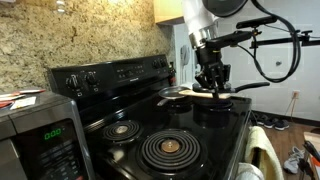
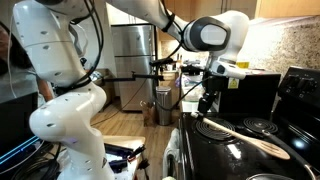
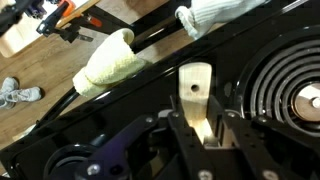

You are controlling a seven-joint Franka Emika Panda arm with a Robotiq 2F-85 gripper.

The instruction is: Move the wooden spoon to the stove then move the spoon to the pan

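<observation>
The wooden spoon [image 2: 252, 138] is held in the air above the glossy black stove [image 2: 225, 150], its bowl pointing away from my gripper [image 2: 206, 112]. In the wrist view the spoon's handle end with its small hole [image 3: 195, 85] runs between my fingers [image 3: 205, 135], which press against both of its sides. In an exterior view my gripper [image 1: 211, 86] stands at the far right of the stove [image 1: 200, 130] over the spoon [image 1: 205, 96]. The small silvery pan [image 1: 175, 94] sits just beside it, toward the back panel; it also shows in an exterior view [image 2: 261, 125].
A grey microwave [image 1: 40, 135] stands beside the stove. Coil burners [image 1: 170, 150] fill the stove's front; one shows in the wrist view [image 3: 290, 90]. Pale cloths [image 3: 110, 60] hang at the stove's front edge. The raised knob panel [image 1: 110, 72] runs along the back.
</observation>
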